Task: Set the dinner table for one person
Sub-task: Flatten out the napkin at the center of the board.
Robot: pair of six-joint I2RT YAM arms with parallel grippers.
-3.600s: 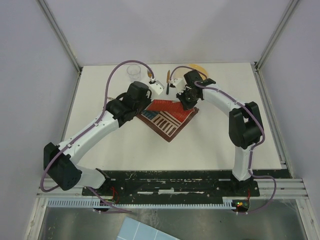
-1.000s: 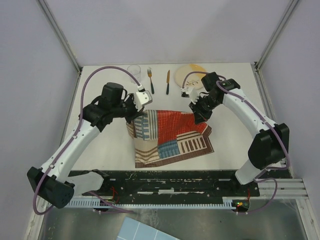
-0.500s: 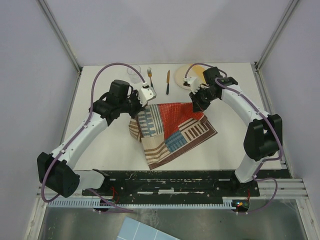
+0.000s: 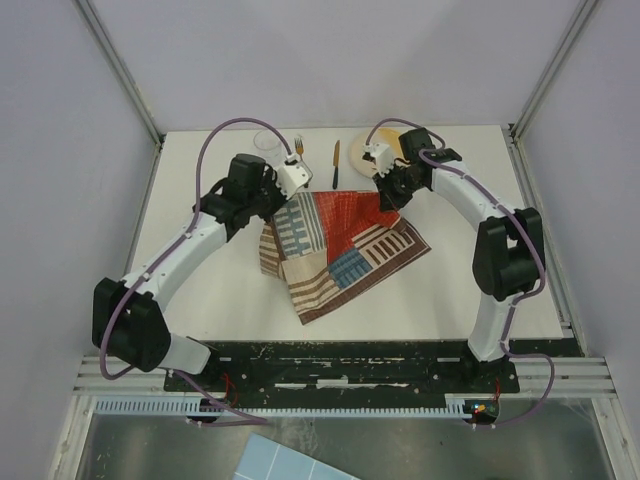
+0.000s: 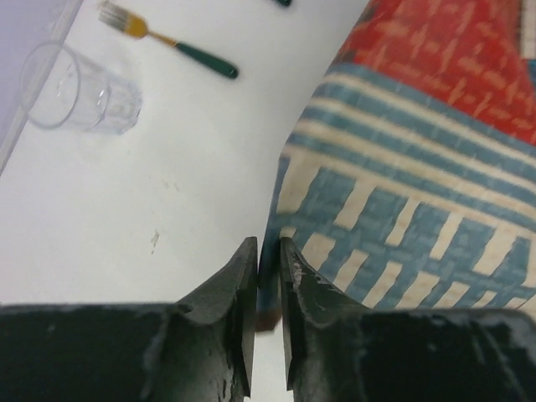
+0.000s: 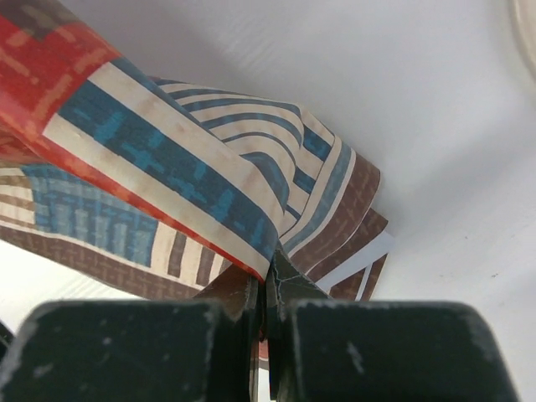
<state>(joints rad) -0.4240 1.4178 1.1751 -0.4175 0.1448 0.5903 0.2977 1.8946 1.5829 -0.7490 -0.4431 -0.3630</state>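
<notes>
The striped red, blue and beige placemat [image 4: 340, 250] is held up by its far edge, its near part on the white dinner table [image 4: 450, 295], turned at an angle. My left gripper [image 4: 284, 204] is at its far left edge. In the left wrist view the left gripper [image 5: 268, 243] is open by a narrow gap, with the placemat [image 5: 402, 167] edge still between the fingers. My right gripper [image 4: 386, 203] is at the far right corner. In the right wrist view the right gripper [image 6: 270, 266] is shut on a raised fold of the placemat [image 6: 167, 167].
A clear glass [image 4: 266, 143] [image 5: 75, 92], a green-handled fork [image 4: 298, 144] [image 5: 167, 42] and a knife [image 4: 336, 163] lie along the far edge. A pale plate [image 4: 362, 160] [image 6: 528, 33] sits behind the right arm, partly hidden.
Both grippers have carried the placemat towards the far side and spread it. The left jaws, shut on the edge before, have parted slightly. The right grip is unchanged.
</notes>
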